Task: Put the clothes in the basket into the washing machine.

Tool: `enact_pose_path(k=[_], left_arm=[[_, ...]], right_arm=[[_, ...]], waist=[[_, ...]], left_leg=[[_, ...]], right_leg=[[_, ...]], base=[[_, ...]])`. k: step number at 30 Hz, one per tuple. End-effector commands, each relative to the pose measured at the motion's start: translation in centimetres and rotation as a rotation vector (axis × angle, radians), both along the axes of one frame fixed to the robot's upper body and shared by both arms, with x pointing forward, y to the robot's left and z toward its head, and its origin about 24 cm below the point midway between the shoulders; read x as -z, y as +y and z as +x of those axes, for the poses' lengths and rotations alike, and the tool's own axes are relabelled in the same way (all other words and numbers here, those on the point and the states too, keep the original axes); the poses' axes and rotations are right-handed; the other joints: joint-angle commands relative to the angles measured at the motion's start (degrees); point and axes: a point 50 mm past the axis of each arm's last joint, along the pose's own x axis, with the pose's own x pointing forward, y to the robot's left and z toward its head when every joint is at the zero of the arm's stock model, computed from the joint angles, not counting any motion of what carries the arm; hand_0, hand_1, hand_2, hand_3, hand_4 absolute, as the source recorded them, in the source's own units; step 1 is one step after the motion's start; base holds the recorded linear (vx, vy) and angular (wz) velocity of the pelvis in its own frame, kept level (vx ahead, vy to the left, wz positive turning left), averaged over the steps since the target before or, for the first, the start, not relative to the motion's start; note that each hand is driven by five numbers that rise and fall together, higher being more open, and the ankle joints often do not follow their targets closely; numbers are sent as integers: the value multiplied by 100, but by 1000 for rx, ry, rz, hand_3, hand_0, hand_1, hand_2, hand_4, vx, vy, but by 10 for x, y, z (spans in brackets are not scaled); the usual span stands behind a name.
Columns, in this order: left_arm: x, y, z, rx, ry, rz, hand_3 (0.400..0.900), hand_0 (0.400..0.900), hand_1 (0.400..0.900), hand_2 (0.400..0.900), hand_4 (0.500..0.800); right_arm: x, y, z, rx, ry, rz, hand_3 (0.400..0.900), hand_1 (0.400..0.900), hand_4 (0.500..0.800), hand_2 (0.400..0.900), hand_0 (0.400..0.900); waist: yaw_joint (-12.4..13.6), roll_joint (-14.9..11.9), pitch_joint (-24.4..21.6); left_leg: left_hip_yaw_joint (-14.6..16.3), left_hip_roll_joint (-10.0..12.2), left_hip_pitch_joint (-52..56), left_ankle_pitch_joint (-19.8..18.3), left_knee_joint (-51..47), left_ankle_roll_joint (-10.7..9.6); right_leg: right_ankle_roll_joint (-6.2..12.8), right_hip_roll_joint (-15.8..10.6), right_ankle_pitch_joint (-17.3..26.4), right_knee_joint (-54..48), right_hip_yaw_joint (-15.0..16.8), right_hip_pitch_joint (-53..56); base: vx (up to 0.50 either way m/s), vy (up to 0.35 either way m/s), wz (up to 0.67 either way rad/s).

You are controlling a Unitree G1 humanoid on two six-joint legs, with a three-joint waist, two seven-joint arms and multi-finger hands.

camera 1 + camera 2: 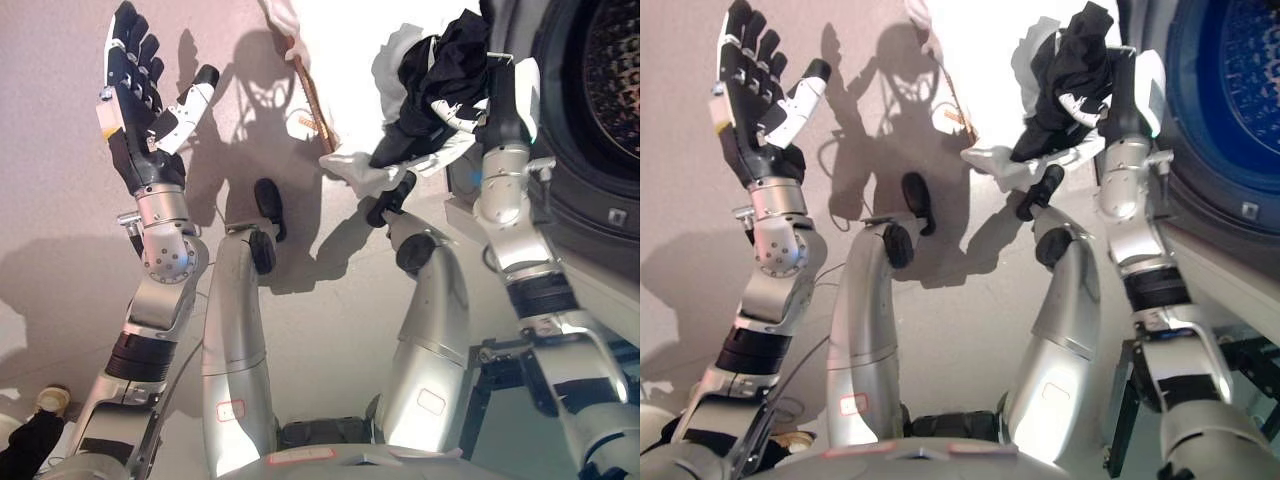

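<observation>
My right hand (497, 100) is raised in front of the washing machine (590, 180) at the upper right and is shut on a bundle of clothes. The bundle is a black garment (445, 65) with the white edge of the basket below and to its left. The machine's round drum opening (1230, 90) lies just right of the bundle. At the top centre stands what looks like the pale basket (285, 20), with a brown handle (310, 100), in bright light. My left hand (135, 75) is held up at the upper left, open and holding nothing.
The floor (60, 200) is pale and bare on the left. A shoe (50, 400) and a dark shape show at the lower left corner. A dark frame (500, 380) stands low beside the machine's front at the lower right.
</observation>
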Motion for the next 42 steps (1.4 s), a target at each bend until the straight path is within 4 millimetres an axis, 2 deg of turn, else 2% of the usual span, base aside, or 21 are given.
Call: enact_pose_path(k=[1,4,5,6,9,15,17,21,28,34,42], left_arm=[[-2,-7,-15,-9,-100,29,900,900,900,900,800],[6,-9,-12,-22,-69,9,900,900,900,900,800],[6,-9,-12,-25,-74,5,900,900,900,900,800],[7,-11,-12,-28,-77,-6,900,900,900,900,800],[11,-17,-13,-29,-72,-12,900,900,900,900,800],[18,-23,-19,-25,-59,-18,900,900,900,900,800],[16,-26,-20,-7,-69,-5,900,900,900,900,800],[13,-34,-20,36,-81,29,900,900,900,900,800],[20,-44,-18,118,-36,107,900,900,900,900,800],[21,-47,-18,176,-25,136,900,900,900,900,800],[23,-50,-19,228,-11,183,900,900,900,900,800]], right_arm=[[-17,-9,-15,18,-257,339,400,400,500,400,400],[-19,-4,-19,47,-388,597,400,400,500,400,400],[-15,-4,-18,59,-374,605,400,400,500,400,400],[-21,-3,-22,76,-440,649,400,400,500,400,400],[-23,-6,-23,146,-508,783,400,400,500,400,400],[-24,-32,-14,413,-553,944,400,400,500,400,400],[-28,-51,-7,510,-546,985,400,400,500,400,400],[-53,-97,-10,702,-593,971,400,400,500,400,400],[-69,-158,-24,889,-500,863,400,400,500,400,400],[-79,-181,-30,894,-418,819,400,400,500,400,400],[-109,-197,-48,930,-507,809,400,400,500,400,400]], waist=[[165,-116,-1018],[100,38,-1043],[93,60,-1027],[64,110,-1026],[5,279,-1040],[63,586,-1096],[139,677,-1109],[302,820,-1116],[531,961,-1121],[664,1027,-1153],[812,1186,-1157]], left_leg=[[-302,-268,795,90,-1547,-165],[-224,-296,1031,51,-1661,-99],[-208,-333,1068,35,-1658,-74],[-198,-357,1084,21,-1625,-59],[-160,-407,1064,-7,-1533,-21],[-127,-459,907,-54,-1208,15],[-129,-487,857,-61,-1136,7],[-147,-497,754,-41,-1038,-29],[-136,-504,657,7,-994,-93],[-147,-507,548,25,-868,-139],[-136,-541,380,75,-755,-181]], right_leg=[[179,148,-982,1055,-578,-600],[199,108,-983,1091,-422,-573],[200,89,-991,1136,-352,-594],[194,70,-1004,1185,-294,-630],[181,36,-1004,1299,-149,-766],[158,-61,-987,1586,134,-1127],[152,-95,-999,1669,200,-1227],[131,-173,-1041,1839,332,-1388],[162,-292,-1024,1899,416,-1502],[150,-361,-977,1992,505,-1640],[133,-445,-1012,2235,664,-1929]], base=[[24,93,-21],[17,83,-9],[12,58,2],[18,56,2],[26,41,0],[25,30,-4],[12,-8,3],[11,-36,11],[-3,-52,9],[-8,-42,6],[-4,-38,10]])
